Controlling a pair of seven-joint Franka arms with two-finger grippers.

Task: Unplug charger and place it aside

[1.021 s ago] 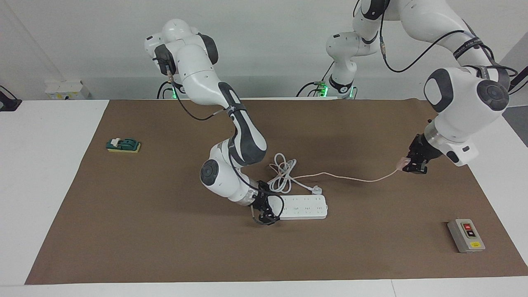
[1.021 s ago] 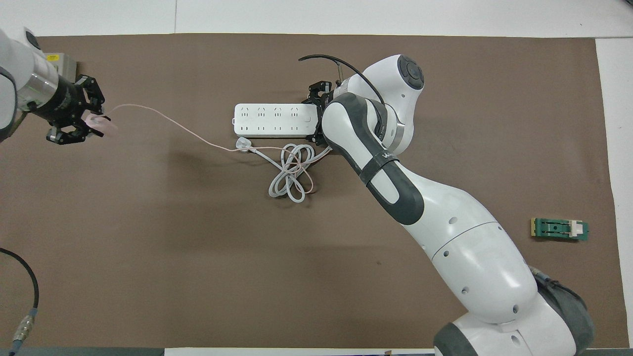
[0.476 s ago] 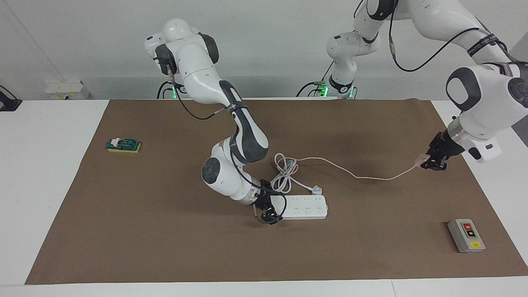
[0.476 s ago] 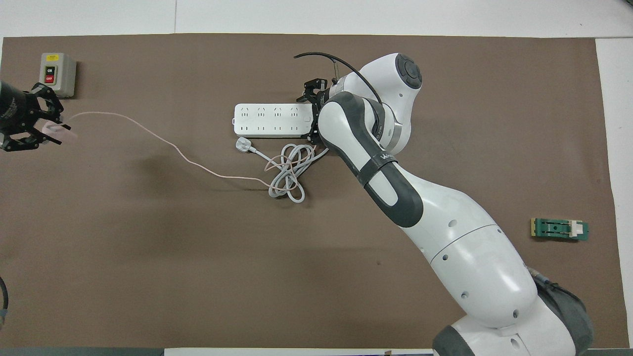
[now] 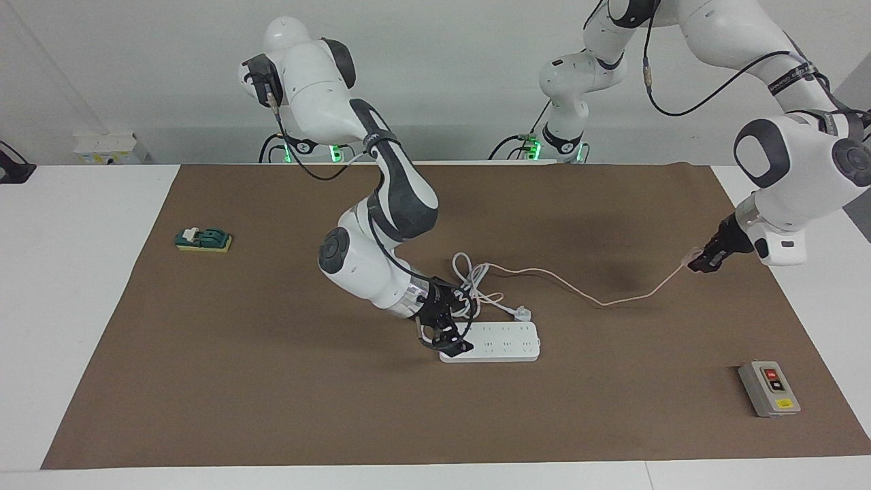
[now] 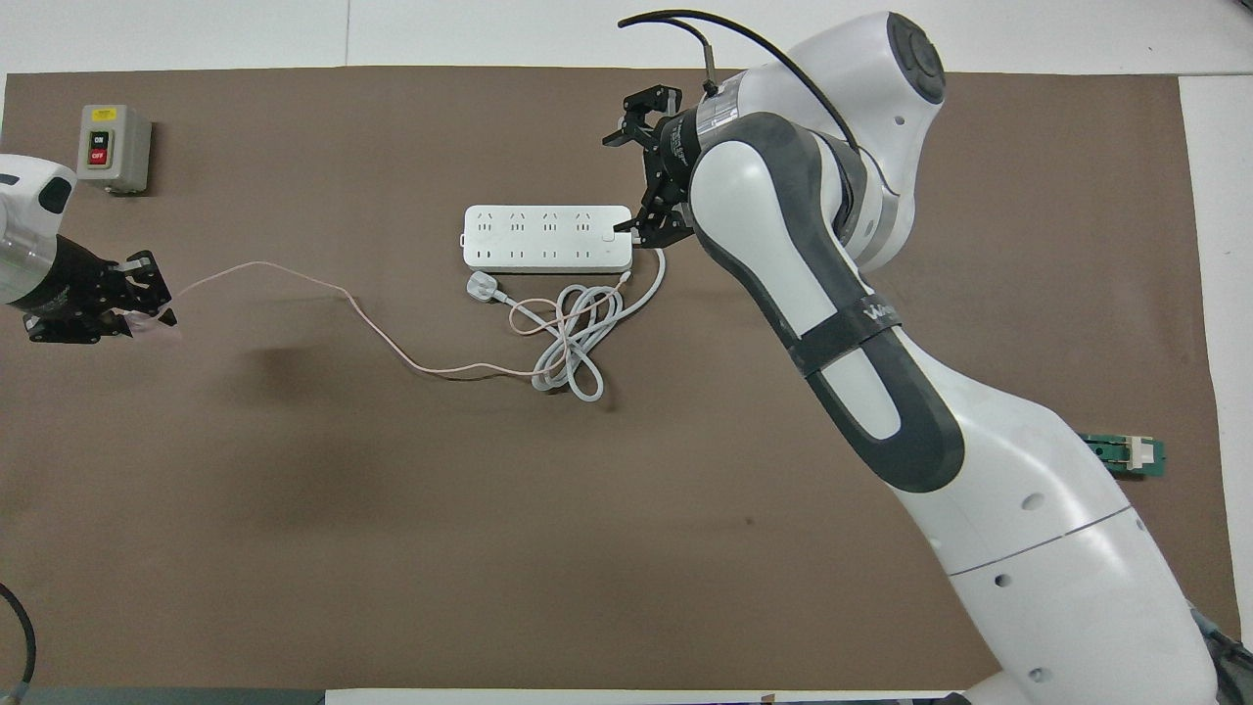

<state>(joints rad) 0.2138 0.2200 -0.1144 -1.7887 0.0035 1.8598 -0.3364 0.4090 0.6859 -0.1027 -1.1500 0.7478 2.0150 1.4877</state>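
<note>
Brown matting (image 5: 272, 381) covers most of the white surface (image 5: 81, 286) where we see two white robot arms at work. The left hand (image 5: 701, 262) is up in the air over the mat toward the left arm's end of the surface, and its fingers are closed on the charger (image 6: 157, 328), a small pale pink cube that is unplugged and lifted clear. From the charger a thin pink cable (image 5: 599, 299) sags down to the mat and trails back to a tangle of looped white cord (image 6: 573, 343), which lies just beside the power strip (image 5: 500, 340), on the side nearer the robots. The strip is a long white block with a row of sockets, lying flat near the middle of the mat. A white plug (image 5: 522, 314) on the white cord rests on the mat just beside the strip. The right hand (image 5: 446, 337) is at the strip's end toward the right arm, with its fingers spread wide, and the fingertips are well above the strip. A grey switch box (image 5: 769, 388) with a red button sits near the mat's corner at the left arm's end. A green block (image 5: 203, 239) lies at the right arm's end.
</note>
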